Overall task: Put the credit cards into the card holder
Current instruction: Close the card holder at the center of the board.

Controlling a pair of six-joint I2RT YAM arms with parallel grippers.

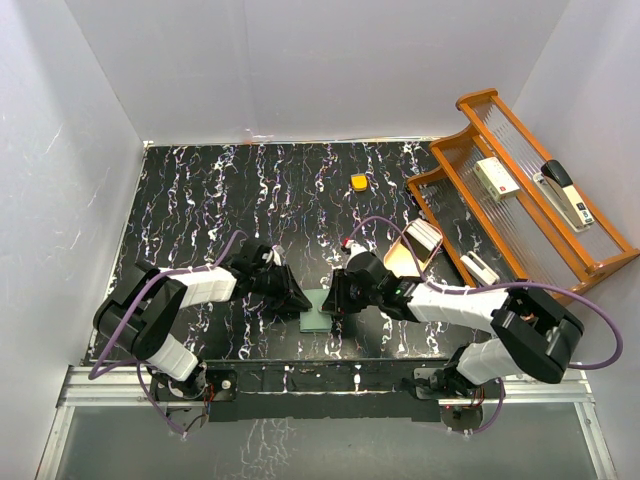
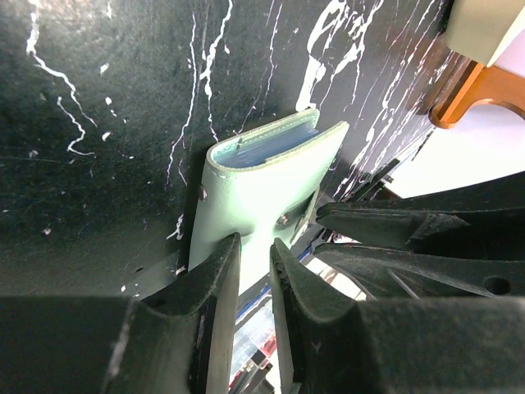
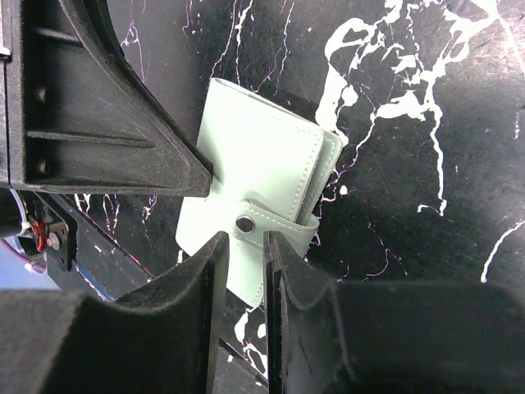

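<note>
The card holder (image 1: 318, 314), a pale sage-green wallet, lies snapped closed on the black marbled table between the two grippers. In the left wrist view the card holder (image 2: 262, 185) shows layered pockets at its far edge. My left gripper (image 2: 254, 242) has its tips on the near end, jaws a narrow gap apart with nothing seen between them. In the right wrist view my right gripper (image 3: 246, 238) sits at the snap tab (image 3: 275, 223). Its jaws are also narrowly apart, and I cannot tell whether they pinch the tab. I cannot make out the credit cards in any view.
A tan oval dish (image 1: 403, 262) holding something pale stands just right of the right gripper (image 1: 337, 298). A small orange block (image 1: 359, 182) lies farther back. A wooden rack (image 1: 452, 205) with a stapler (image 1: 565, 192) fills the right side. The left gripper (image 1: 300, 300) faces the right one.
</note>
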